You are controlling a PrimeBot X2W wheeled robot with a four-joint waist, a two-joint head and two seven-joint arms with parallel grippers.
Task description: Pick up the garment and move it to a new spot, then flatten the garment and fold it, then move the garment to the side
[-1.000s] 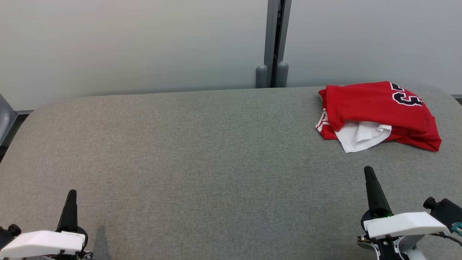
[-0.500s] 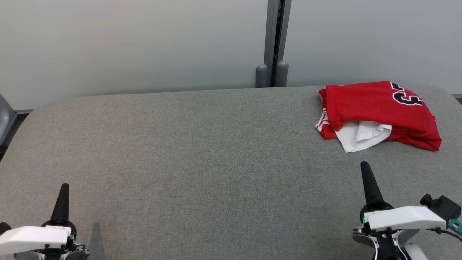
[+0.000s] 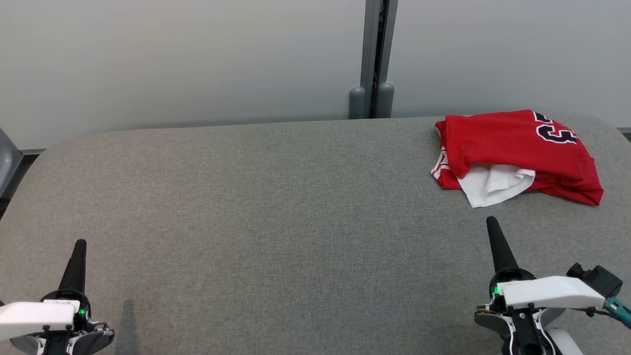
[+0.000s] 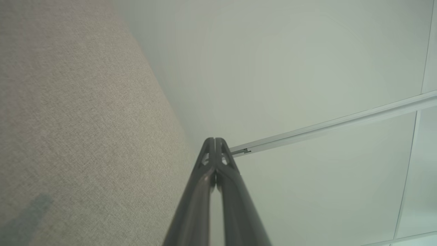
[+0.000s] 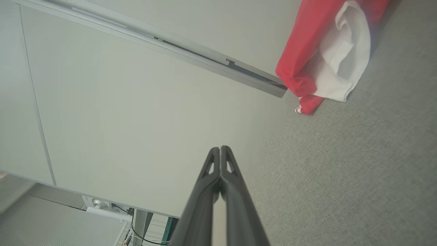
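Note:
A red garment (image 3: 517, 148) with a dark number and a white inner layer lies bunched at the far right of the grey table (image 3: 276, 207). The right wrist view shows the same garment (image 5: 327, 58) in its upper right corner. My right gripper (image 3: 491, 226) is shut and empty, a short way in front of the garment's white edge. In its wrist view the right gripper (image 5: 220, 150) has its tips pressed together. Far to the lower left, my left gripper (image 3: 80, 245) is shut and empty; in the left wrist view the left gripper (image 4: 215, 140) holds nothing.
Pale wall panels (image 3: 187, 59) with a grey vertical post (image 3: 373, 59) rise just behind the table's rounded far edge. The table's grey fabric (image 4: 68, 130) runs between the two grippers.
Both grippers have drifted slightly: the left one moved left and a bit up the head view, the right one moved left and up toward the garment. The garment has not moved.

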